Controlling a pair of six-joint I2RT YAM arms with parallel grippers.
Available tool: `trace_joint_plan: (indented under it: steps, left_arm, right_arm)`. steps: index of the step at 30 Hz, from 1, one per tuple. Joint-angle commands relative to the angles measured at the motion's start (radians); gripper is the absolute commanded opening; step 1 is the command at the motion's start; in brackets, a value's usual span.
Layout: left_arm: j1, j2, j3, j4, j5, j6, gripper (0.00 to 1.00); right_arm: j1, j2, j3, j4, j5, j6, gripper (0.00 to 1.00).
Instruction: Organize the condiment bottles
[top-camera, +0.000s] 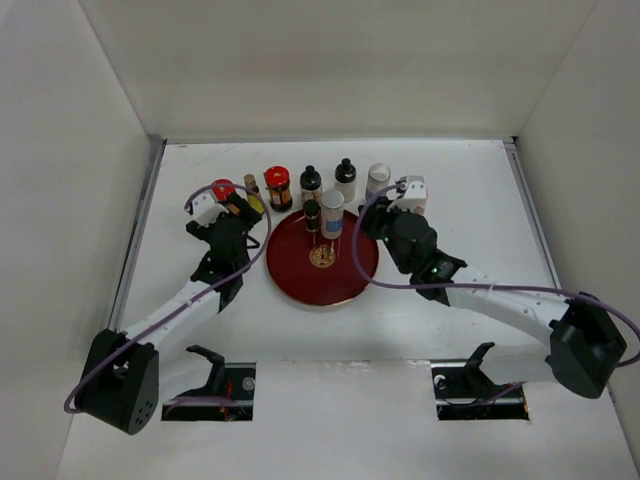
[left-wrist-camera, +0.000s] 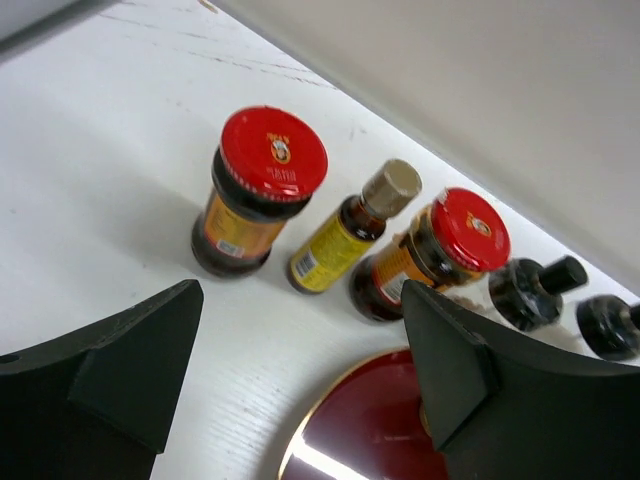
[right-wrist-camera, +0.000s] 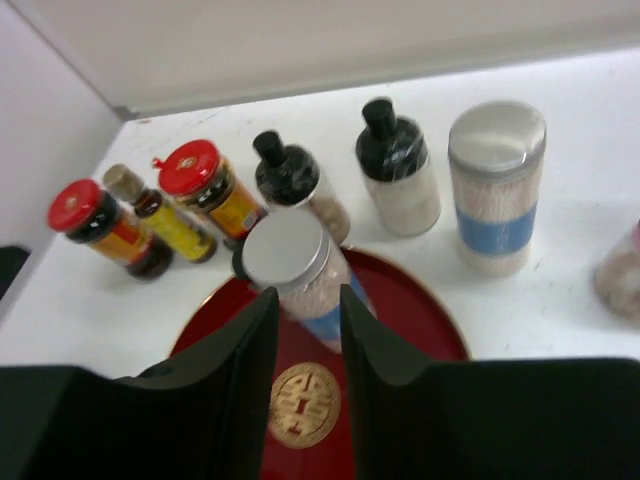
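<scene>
Behind the dark-red plate, the condiment bottles line its far rim on the table: a red-lidded jar, a yellowish bottle, a second red-lidded jar, two black-capped bottles, and a blue-banded cylinder. On the plate's far part stand a small dark bottle and a silver-lidded cylinder. Only the right wrist view shows the cylinders' steel lids clearly; both wrist views show the yellowish bottle's tan cap. At the plate's left, the left fingers are spread wide and empty. At its right, the right fingers hold nothing, with a narrow gap between them.
</scene>
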Motion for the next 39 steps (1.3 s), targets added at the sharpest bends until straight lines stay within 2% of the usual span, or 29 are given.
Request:
trace_joint_plan:
  steps: [1, 4, 8, 11, 17, 33, 35, 39]
  left_arm:
    - [0.031, 0.054, 0.108, -0.109, -0.037, 0.064, 0.81]
    - [0.066, 0.119, 0.182, -0.159, -0.005, 0.104, 0.83]
    - [0.093, 0.209, 0.262, -0.195, -0.019, 0.149, 0.87]
    - [0.117, 0.259, 0.294, -0.199, -0.010, 0.169, 0.89]
    - [0.144, 0.329, 0.358, -0.186, 0.028, 0.238, 0.89]
    - [0.199, 0.535, 0.526, -0.179, 0.104, 0.259, 0.83]
    - [0.205, 0.550, 0.536, -0.179, 0.105, 0.259, 0.80]
    - [0.216, 0.564, 0.544, -0.176, 0.096, 0.262, 0.66]
  right_arm:
    - [0.048, -0.053, -0.105, 0.046, 0.020, 0.072, 0.30]
    - [0.071, -0.089, -0.179, 0.051, 0.017, 0.086, 0.33]
    - [0.075, -0.109, -0.237, 0.103, -0.005, 0.089, 0.64]
    - [0.075, -0.121, -0.257, 0.133, -0.031, 0.084, 0.72]
    - [0.075, -0.130, -0.274, 0.147, -0.071, 0.098, 0.74]
    - [0.075, -0.113, -0.265, 0.144, -0.082, 0.092, 0.75]
    - [0.077, -0.113, -0.265, 0.149, -0.082, 0.089, 0.75]
    - [0.077, -0.109, -0.265, 0.144, -0.082, 0.089, 0.75]
